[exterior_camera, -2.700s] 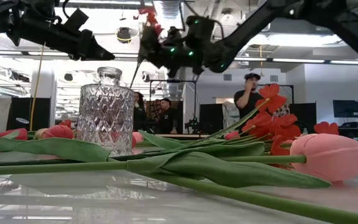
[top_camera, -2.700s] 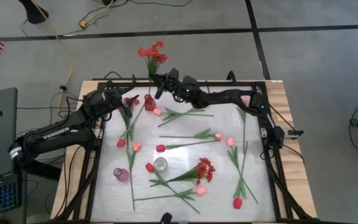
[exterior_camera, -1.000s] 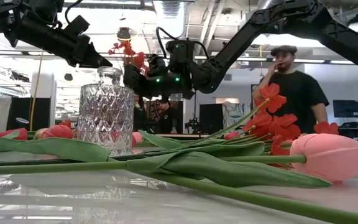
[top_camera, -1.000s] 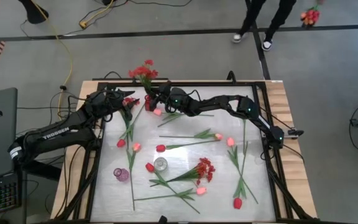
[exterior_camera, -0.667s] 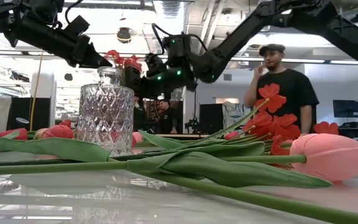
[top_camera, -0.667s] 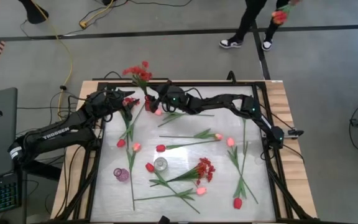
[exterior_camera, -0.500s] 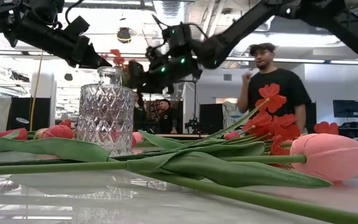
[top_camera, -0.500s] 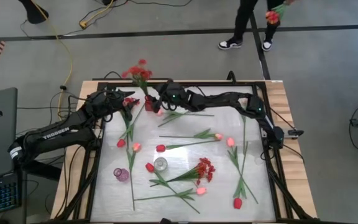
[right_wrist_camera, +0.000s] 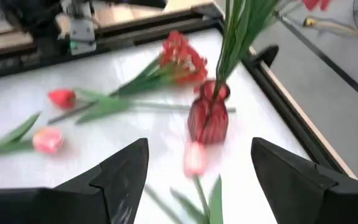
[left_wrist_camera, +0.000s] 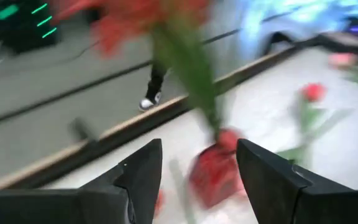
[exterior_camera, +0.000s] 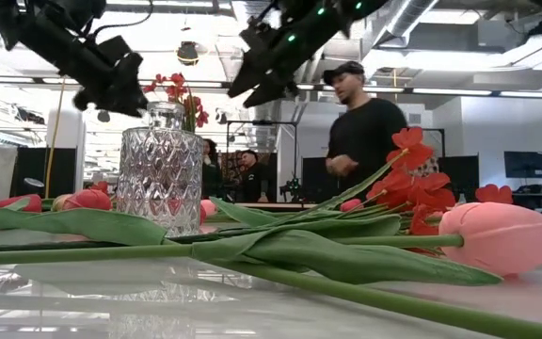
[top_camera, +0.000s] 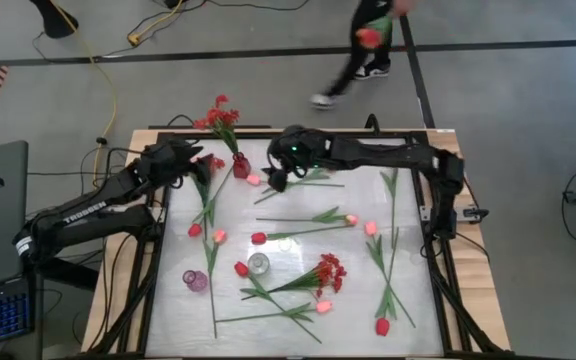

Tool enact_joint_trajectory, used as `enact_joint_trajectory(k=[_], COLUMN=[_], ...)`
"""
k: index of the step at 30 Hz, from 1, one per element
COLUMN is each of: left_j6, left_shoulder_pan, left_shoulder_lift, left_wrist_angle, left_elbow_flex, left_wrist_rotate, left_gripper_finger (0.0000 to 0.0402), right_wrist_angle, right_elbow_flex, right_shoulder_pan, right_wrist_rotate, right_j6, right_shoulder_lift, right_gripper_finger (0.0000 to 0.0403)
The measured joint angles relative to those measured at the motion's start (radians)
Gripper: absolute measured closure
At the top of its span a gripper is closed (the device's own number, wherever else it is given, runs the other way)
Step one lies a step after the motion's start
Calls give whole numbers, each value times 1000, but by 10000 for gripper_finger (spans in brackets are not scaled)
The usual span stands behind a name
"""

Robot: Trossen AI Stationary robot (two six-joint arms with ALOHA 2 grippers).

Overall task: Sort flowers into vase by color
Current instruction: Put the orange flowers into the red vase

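Now, starting on the left, the left gripper (top_camera: 196, 163) hovers near the table's (top_camera: 368, 300) far-left corner with its fingers (left_wrist_camera: 140, 177) spread and nothing between them; the red vase (top_camera: 240, 166) stands just beside it toward the table's middle, and the red spray (top_camera: 218, 117) rises from that vase and leans out over the far edge. Moving right, the right gripper (top_camera: 275, 179) hangs on the other side of the same vase, jaws parted and empty, with the vase and its spray directly ahead of it in its wrist view (right_wrist_camera: 207, 115). A pink tulip (top_camera: 255, 181) lies on the table just beside this gripper, its bud toward the vase and its stem running away to the right, roughly along the far edge. A red tulip (top_camera: 258, 238) lies nearer the front from the right gripper, its stem likewise running rightward, and a second bushy red spray (top_camera: 328, 272) lies farther forward still, near the clear vase (top_camera: 258, 264). Judging by this layout, the right arm is the nearer one for the pink tulip, which would want a downward reach with the fingers set across its sideways-running stem.
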Motion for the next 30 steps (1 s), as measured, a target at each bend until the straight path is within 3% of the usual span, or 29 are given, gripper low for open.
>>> enact_joint_trajectory(k=[4,10,14,22,30], left_j6=[-115,-298,-415,-562,-660], left_shoulder_pan=[0,-1,-20,-69,-134], left_shoulder_lift=[7,79,178,379,460], left_wrist_angle=[-117,-254,-334,-340,-366], left_elbow_flex=[4,4,4,4,4], left_wrist_rotate=[-63,37,37,54,70], left_gripper_finger=[207,207,207,207,207], right_wrist_angle=[16,294,428,466,473], right_elbow_flex=[-108,-390,-523,-585,-595], right_shoulder_pan=[9,8,8,8,-1], right_wrist_rotate=[0,-1,-2,-19,-65], right_j6=[-1,10,10,-16,-52], right_shoulder_lift=[-96,-240,-291,-303,-302], right_gripper_finger=[99,101,101,101,101])
